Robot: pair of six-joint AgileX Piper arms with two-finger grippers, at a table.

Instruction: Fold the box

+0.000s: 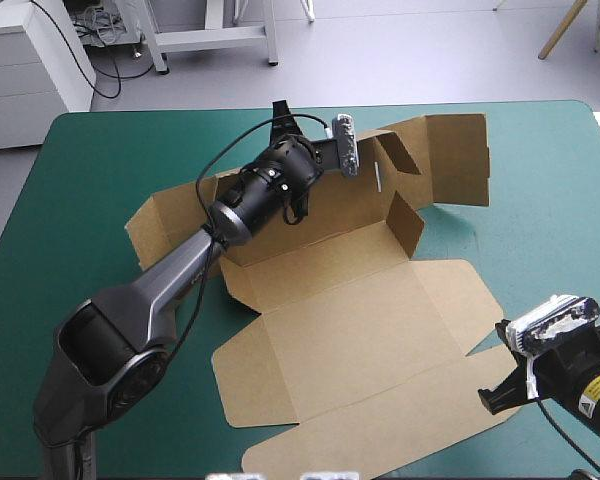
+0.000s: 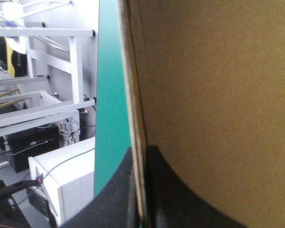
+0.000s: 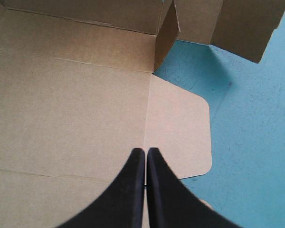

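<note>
Left pincer [image 2: 140, 159] pinches a raised wall of the brown box [image 1: 350, 325].

Black fin-shaped right end effector [image 3: 146, 151]; glossy grey-and-black left arm [image 1: 175, 275].

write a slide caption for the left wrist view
Left gripper shut on an edge of the brown box, teal-green cover beside it.

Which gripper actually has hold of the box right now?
The left gripper: it pinches the edge of a raised far wall of the box. The right gripper is shut on nothing, over a flat near panel.
</note>
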